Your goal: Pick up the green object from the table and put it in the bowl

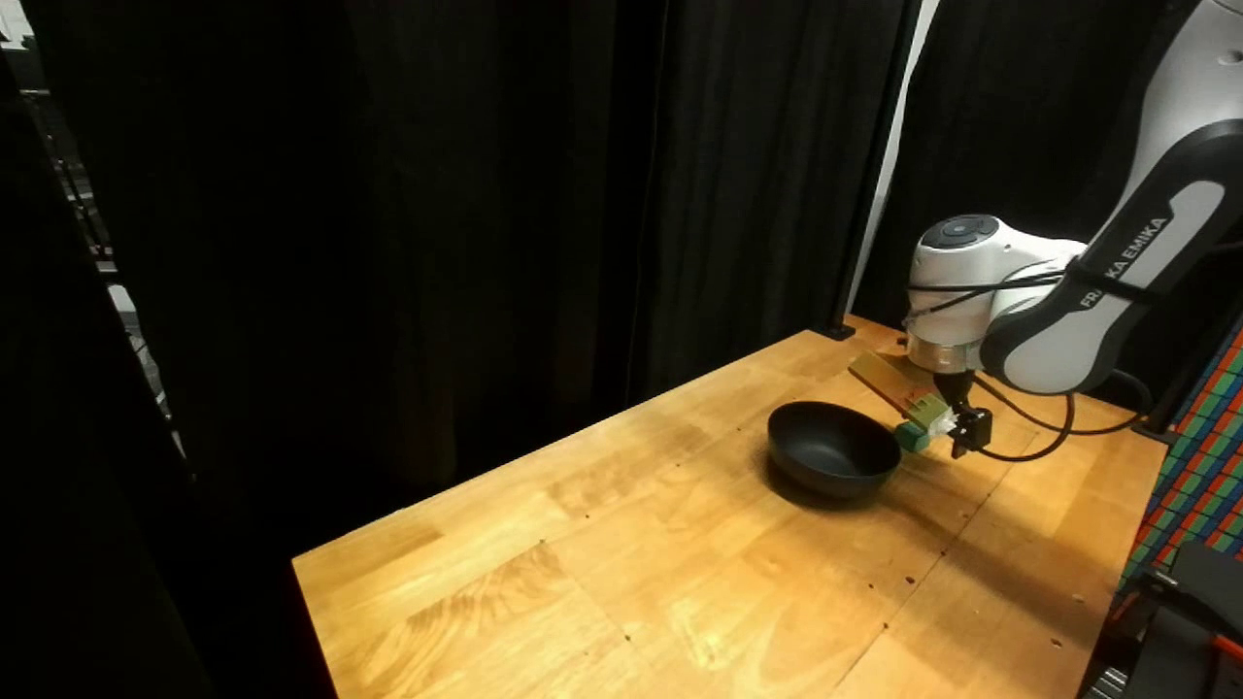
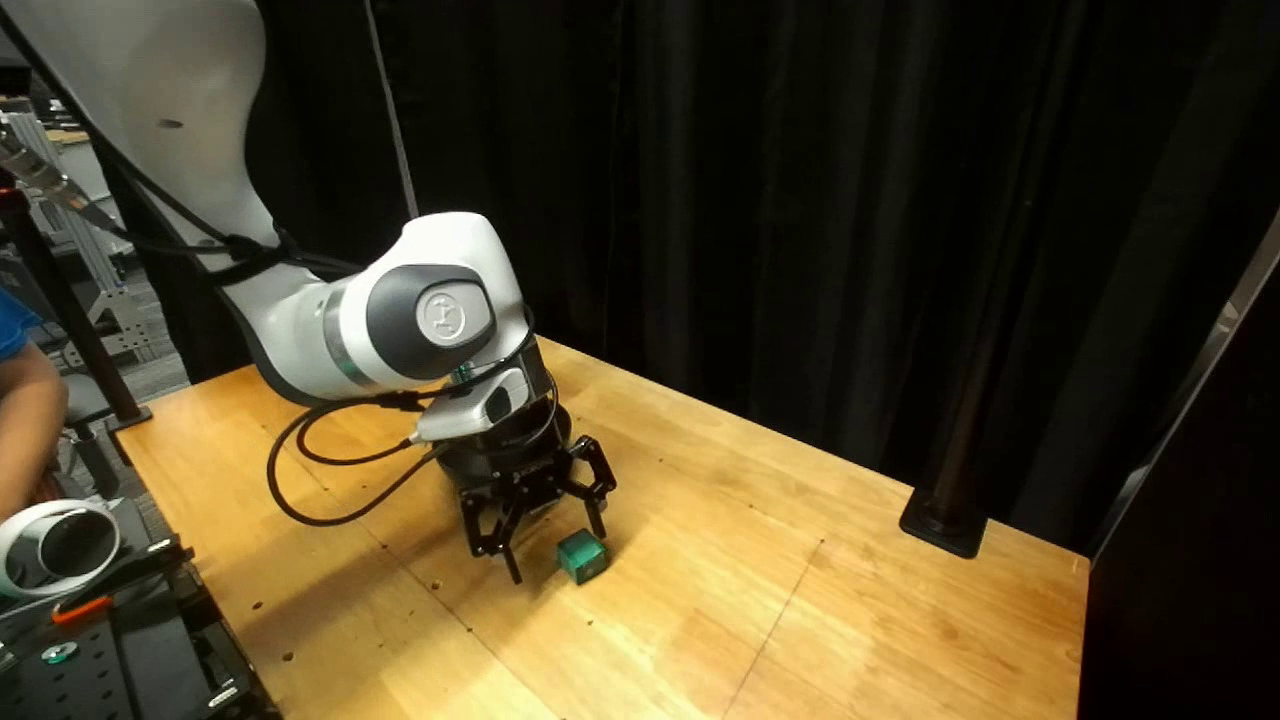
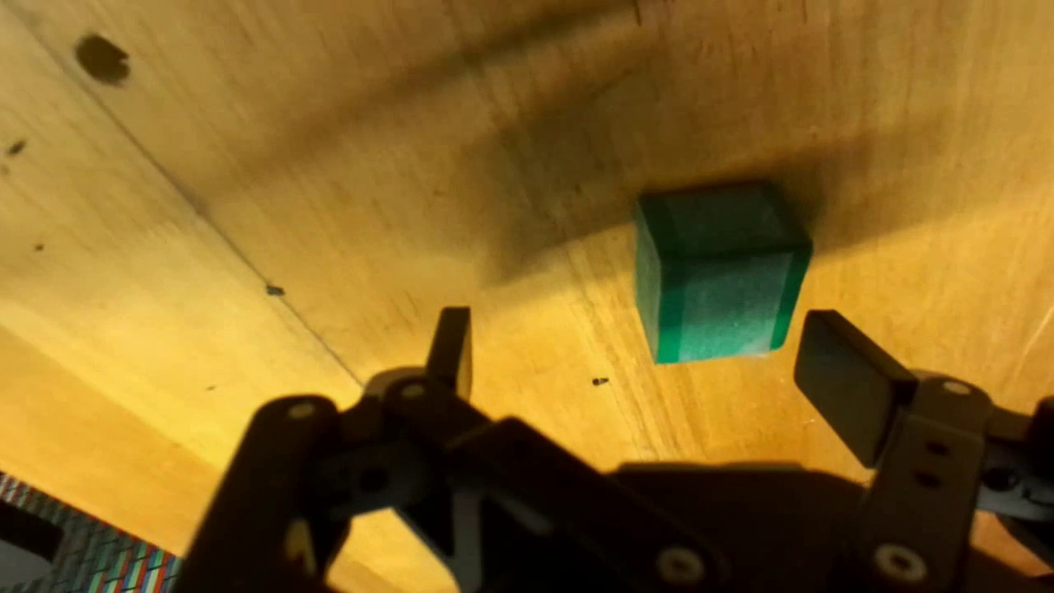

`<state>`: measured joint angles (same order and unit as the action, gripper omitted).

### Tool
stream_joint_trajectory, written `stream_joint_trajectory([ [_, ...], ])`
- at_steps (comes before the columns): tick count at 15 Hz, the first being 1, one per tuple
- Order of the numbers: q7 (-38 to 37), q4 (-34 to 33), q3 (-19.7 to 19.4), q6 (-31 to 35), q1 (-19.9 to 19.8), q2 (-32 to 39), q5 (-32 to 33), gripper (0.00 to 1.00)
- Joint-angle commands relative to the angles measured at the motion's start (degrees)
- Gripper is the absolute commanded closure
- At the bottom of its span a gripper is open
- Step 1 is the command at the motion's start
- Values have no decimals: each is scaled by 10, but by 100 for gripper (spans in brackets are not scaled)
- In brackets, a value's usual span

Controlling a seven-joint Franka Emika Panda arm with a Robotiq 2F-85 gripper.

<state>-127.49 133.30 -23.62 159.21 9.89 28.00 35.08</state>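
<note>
Green cube (image 3: 725, 280) sits on the wooden table (image 1: 621, 582). Gripper (image 3: 646, 354) released, jaws spread wide. Wrist view: cube lies between 1 and 2 o'clock of the mid-gap, much nearer the pad (image 3: 852, 387) at 3 o'clock than its mate at 9; a slim strip of wood shows between cube and near pad. Black bowl (image 1: 833, 451) stands upright at about 9 o'clock of the cube in an exterior view, just beside it; touching or not, cannot tell there. White arm (image 2: 420, 330) sits at 9 to 10 o'clock in an exterior view; black curtains (image 2: 780, 250) hang behind at 12 to 2. Person's forearm (image 2: 30, 420) cut off at 9 o'clock edge, same view. Dark spot (image 3: 102, 59) in wood, wrist view, 10 o'clock.
</note>
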Motion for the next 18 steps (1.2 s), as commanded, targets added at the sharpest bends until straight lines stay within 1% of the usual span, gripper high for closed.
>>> stream_joint_trajectory([
  [1, -68, -30, -39, 21, 42, 48, 17, 26],
  [2, -76, -33, -46, 24, 49, 56, 15, 26],
  [3, -84, -36, -55, 26, 59, 62, 17, 30],
  [4, -90, -37, -60, 28, 66, 66, 15, 40],
  [6, -97, -39, -70, 30, 77, 74, 13, 56],
  [7, -96, -37, -70, 30, 78, 73, 9, 62],
  [8, -93, -34, -68, 27, 78, 71, 5, 70],
  [9, -75, -24, -55, 17, 66, 50, -7, 77],
  [10, -70, -21, -52, 12, 64, 39, -10, 82],
  [11, -42, -7, -43, -11, 54, -1, -18, 82],
  [12, -24, 0, -35, -23, 47, -20, -27, 82],
  [13, 1, 19, -23, -30, 35, -62, -37, 82],
  [16, 55, 42, 18, -33, 9, -137, -82, 82],
  [18, 122, 53, 80, -22, -31, -176, -159, 82],
])
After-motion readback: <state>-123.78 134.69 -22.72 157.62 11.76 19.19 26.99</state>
